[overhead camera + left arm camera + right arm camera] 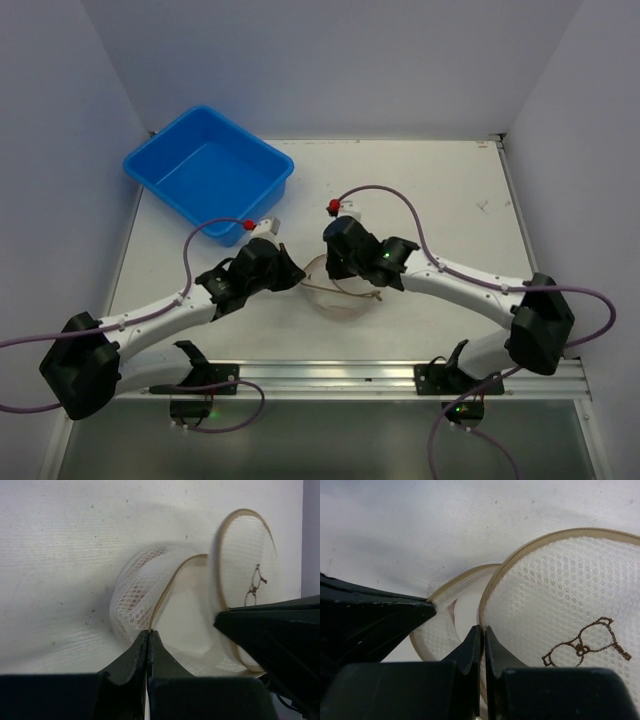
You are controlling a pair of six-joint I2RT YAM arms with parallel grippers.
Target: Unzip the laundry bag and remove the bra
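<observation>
The laundry bag point(340, 290) is a small cream-white mesh drum lying between the two arms near the table's front. It gapes open along its tan zip seam. My left gripper point(149, 632) is shut on the tan edge of the bag's body point(137, 595). My right gripper point(483, 628) is shut on the rim of the round lid face point(555, 600), which bears a dark bra-outline mark point(585, 642). A pinkish shade shows through the mesh inside point(142, 562); the bra itself is not clearly visible.
A blue tub point(208, 172) stands at the back left of the white table point(440, 190). The opposite gripper's black finger point(272, 625) intrudes from the right in the left wrist view, and from the left in the right wrist view point(370, 612). A metal rail point(330, 377) runs along the front edge.
</observation>
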